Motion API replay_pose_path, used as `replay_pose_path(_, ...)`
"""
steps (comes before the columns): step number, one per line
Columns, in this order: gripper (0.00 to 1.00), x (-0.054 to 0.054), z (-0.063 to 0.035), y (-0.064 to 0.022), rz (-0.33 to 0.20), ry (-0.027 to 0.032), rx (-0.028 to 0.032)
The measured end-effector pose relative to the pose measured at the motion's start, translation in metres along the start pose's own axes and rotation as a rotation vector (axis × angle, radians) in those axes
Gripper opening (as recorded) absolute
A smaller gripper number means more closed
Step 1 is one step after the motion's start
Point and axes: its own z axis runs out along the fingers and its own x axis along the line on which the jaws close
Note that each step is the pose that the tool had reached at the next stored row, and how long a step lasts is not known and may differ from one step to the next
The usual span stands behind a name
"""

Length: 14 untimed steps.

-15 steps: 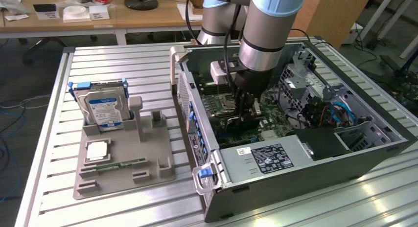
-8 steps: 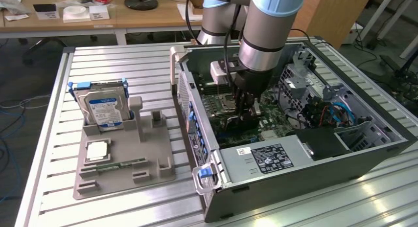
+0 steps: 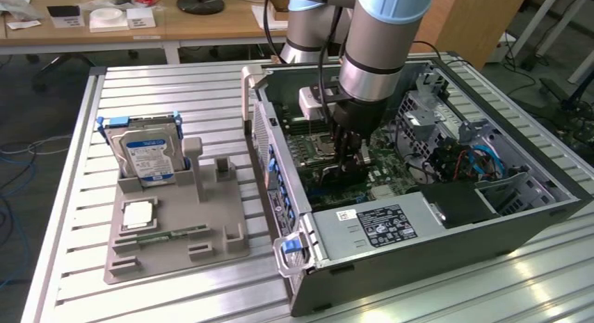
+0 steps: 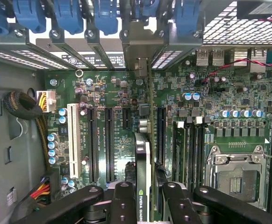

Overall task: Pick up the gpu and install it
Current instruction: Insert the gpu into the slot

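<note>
Your black two-finger claw (image 4: 143, 198) is pinched partway shut on the thin dark gpu card (image 4: 143, 163), edge-on at lower centre. It's held upright so it lines up with the black motherboard slots (image 4: 109, 142) inside the open grey computer case (image 3: 436, 260).

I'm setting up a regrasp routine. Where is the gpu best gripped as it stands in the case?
Grip the gpu by its top edge, coming straight down from above. It stands on edge over the motherboard, thin and flat, so the fingers can close on its two broad faces.
</note>
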Motion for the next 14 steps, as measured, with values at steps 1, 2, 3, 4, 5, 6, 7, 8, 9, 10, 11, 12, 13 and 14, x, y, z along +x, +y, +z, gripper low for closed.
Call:
replay_pose_path(1,0.26,0.0,0.0,0.0,0.0,-0.0001,0.0)
replay_pose_path(2,0.26,0.0,0.0001,0.0,0.0,-0.0001,0.0001)
replay_pose_path(3,0.26,0.0,0.0001,0.0,0.0,-0.0002,0.0001)
replay_pose_path(4,0.26,0.0,0.0001,0.0,0.0,-0.0002,0.0001)
replay_pose_path(5,0.26,0.0,0.0002,0.0002,0.0,-0.0003,0.0002)
replay_pose_path(6,0.26,0.0,0.0003,0.0007,0.0,-0.0004,0.0004)
replay_pose_path(7,0.26,0.0,0.0003,0.0009,0.0,-0.0004,0.0003)
replay_pose_path(8,0.26,0.0,0.0003,0.0009,0.0,-0.0004,0.0001)
replay_pose_path(9,0.26,0.0,0.0003,0.0009,0.0,-0.0003,0.0001)
replay_pose_path(10,0.26,0.0,0.0002,0.0009,0.0,-0.0003,0.0001)
replay_pose_path(11,0.26,0.0,0.0003,0.001,0.0,-0.0003,0.0001)
replay_pose_path(12,0.26,0.0001,0.0005,0.0012,0.0,-0.0001,0.0001)
replay_pose_path(13,0.26,0.0001,0.001,0.0014,0.0,0.0002,-0.0001)
replay_pose_path(14,0.26,0.0002,0.0013,0.0015,0.0,0.0004,-0.0001)
